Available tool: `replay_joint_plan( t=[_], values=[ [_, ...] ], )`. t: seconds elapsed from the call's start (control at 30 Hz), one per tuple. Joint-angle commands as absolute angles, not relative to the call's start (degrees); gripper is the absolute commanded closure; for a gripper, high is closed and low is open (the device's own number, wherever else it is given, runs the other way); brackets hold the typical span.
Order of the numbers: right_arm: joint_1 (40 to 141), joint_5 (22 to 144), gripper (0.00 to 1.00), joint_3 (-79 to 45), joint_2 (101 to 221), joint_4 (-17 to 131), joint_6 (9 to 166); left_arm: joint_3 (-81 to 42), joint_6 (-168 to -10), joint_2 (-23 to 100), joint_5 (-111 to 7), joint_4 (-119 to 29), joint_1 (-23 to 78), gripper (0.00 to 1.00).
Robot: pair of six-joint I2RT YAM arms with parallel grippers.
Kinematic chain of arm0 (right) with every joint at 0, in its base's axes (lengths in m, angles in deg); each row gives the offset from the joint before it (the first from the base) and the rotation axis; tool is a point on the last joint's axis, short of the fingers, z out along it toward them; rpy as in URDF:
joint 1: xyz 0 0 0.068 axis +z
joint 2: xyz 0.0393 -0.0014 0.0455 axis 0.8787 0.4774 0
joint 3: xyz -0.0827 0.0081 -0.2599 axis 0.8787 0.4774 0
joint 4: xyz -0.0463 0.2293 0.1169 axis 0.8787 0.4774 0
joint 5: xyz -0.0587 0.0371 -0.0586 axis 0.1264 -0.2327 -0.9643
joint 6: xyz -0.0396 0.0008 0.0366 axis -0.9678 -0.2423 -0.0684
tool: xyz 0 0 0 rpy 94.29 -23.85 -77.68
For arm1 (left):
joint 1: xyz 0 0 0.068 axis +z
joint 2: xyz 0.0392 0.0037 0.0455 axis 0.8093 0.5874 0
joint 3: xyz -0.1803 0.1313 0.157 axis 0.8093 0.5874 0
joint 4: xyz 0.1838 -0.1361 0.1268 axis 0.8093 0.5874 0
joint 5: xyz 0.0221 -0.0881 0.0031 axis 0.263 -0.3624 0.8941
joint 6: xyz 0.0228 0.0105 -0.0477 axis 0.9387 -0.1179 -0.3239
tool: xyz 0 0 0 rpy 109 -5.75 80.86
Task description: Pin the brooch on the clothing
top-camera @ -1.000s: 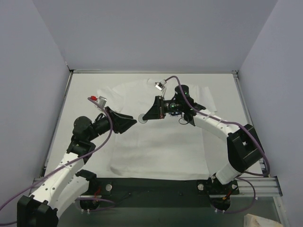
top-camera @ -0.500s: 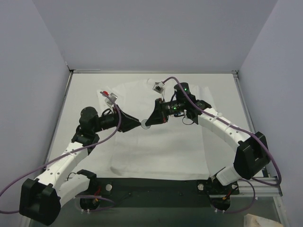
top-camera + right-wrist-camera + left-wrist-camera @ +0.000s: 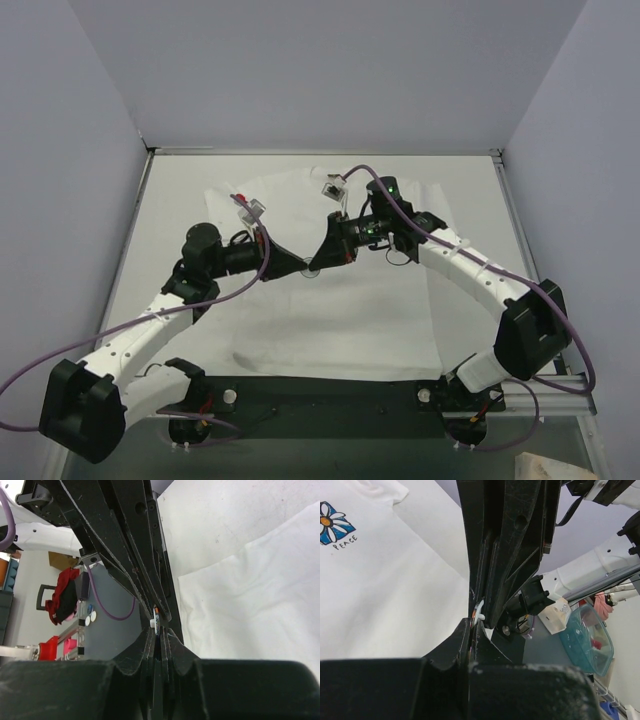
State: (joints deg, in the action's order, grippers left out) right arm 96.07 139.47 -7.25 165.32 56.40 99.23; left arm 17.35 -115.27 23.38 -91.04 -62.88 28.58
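The word "PEACE" stands under the flower print point(image 3: 331, 523) on the white T-shirt point(image 3: 395, 605).

Your plain pale lilac-grey back wall point(image 3: 330, 70), matching side panels either side, your flat white tabletop point(image 3: 170, 200), silver aluminium rail point(image 3: 560, 395) near right, even diffuse light.

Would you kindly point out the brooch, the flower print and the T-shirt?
brooch point(image 3: 478, 615): left wrist view, its pale visible edge.
flower print point(image 3: 334, 525): left wrist view, middle of the printed square.
T-shirt point(image 3: 340, 320): top view, bare front panel.
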Motion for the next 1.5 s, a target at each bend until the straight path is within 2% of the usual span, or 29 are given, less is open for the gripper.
replay_joint_plan(
  t=[0.0,0.03,0.1,0.13,0.23,0.57,0.67,0.9,1.0,1.17,1.3,1.47],
  values=[
    [95.9,137.9,0.89,-9.1,161.8,53.7,98.8,14.6,-114.3,22.0,-90.4,-64.9,27.3,1.00],
    [95.6,137.0,0.69,-7.8,161.1,51.9,99.7,14.5,-114.0,21.6,-89.9,-64.6,27.3,1.00],
    [93.9,134.0,0.51,-4.9,157.3,47.1,104.3,14.5,-113.7,19.9,-88.2,-64.1,27.3,1.00],
    [93.2,133.0,0.35,-3.1,155.7,40.6,106.7,14.9,-113.6,19.1,-87.2,-64.3,27.2,1.00],
    [90.6,129.2,0.19,2.9,150.6,31.0,112.7,16.1,-113.3,16.7,-84.5,-65.4,26.9,1.00],
    [90.6,128.9,0.19,6.0,152.9,18.7,122.9,18.2,-116.2,12.3,-77.3,-72.1,24.1,1.00],
    [91.8,130.2,0.25,5.5,154.8,14.5,125.9,17.7,-116.3,12.5,-77.2,-72.4,23.6,1.00],
    [94.7,131.1,0.47,4.7,156.2,12.2,127.3,17.7,-116.0,12.0,-76.0,-72.3,23.2,1.00],
    [94.7,131.5,0.49,6.0,156.3,9.3,129.4,18.3,-115.9,11.4,-74.6,-72.3,23.2,1.00],
    [94.1,130.8,0.45,7.3,155.3,7.5,130.9,18.5,-115.5,10.3,-73.4,-71.4,23.2,1.00],
    [94.1,130.9,0.36,7.8,155.0,6.6,131.1,18.9,-115.2,9.4,-71.1,-71.3,23.2,1.00],
    [94.8,131.6,0.32,8.5,155.4,3.5,133.2,19.3,-115.4,9.0,-69.7,-71.4,23.2,1.00]
  ],
)
